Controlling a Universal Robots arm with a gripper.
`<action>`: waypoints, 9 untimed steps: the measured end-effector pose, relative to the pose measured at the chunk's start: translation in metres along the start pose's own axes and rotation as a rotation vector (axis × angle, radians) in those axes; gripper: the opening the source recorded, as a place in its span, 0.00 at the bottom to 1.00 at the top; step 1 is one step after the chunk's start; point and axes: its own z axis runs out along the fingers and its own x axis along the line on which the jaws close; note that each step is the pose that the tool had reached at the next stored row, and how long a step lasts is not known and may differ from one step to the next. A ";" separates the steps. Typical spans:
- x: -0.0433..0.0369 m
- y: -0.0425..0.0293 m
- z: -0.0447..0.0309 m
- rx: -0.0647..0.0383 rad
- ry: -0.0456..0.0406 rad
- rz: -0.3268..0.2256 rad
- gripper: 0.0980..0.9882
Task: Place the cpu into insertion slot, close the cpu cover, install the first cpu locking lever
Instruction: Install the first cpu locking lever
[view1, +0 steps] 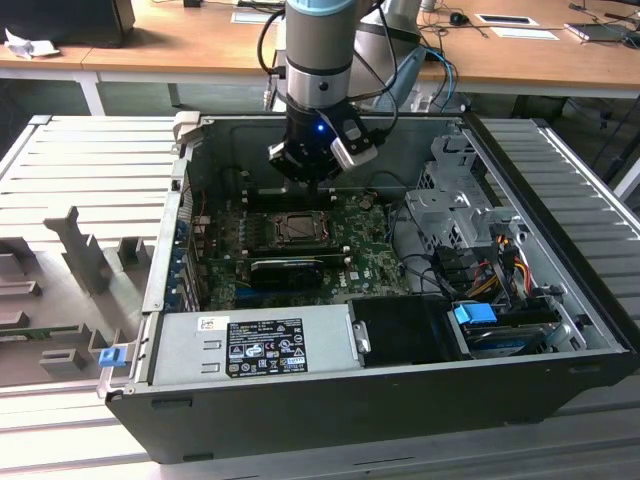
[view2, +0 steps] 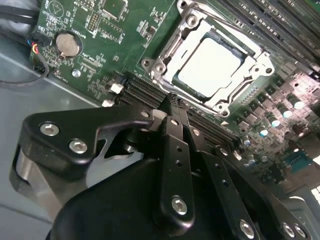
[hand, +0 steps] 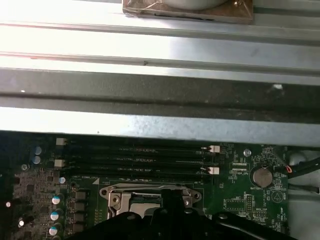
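Observation:
In the second wrist view the pale cpu (view2: 209, 66) lies flat in the insertion slot (hand: 136, 199) on the green motherboard (view2: 115, 45). The silver cpu cover (view2: 246, 82) lies down around the chip, framing its face. A thin metal locking lever (view2: 225, 22) runs along one side of the socket. My gripper (view2: 172, 100) hovers just beside the socket, fingers together with nothing between them. In the exterior view the gripper (view1: 303, 185) hangs above the socket (view1: 297, 228), toward the case's back wall.
The open computer case (view1: 330, 400) encloses the board. Memory slots (hand: 135, 160) run beside the socket. A black graphics card (view1: 288, 270), a power supply (view1: 250, 345) and cable bundles (view1: 480, 270) lie toward the front and the exterior view's right. A coin battery (view2: 67, 44) sits nearby.

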 end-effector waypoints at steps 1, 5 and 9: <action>0.0001 -0.0014 -0.0002 0.000 0.0001 0.000 0.01; 0.0003 -0.0053 -0.0005 0.000 0.0000 0.000 0.01; 0.0004 -0.0079 -0.0007 0.000 0.0000 0.000 0.01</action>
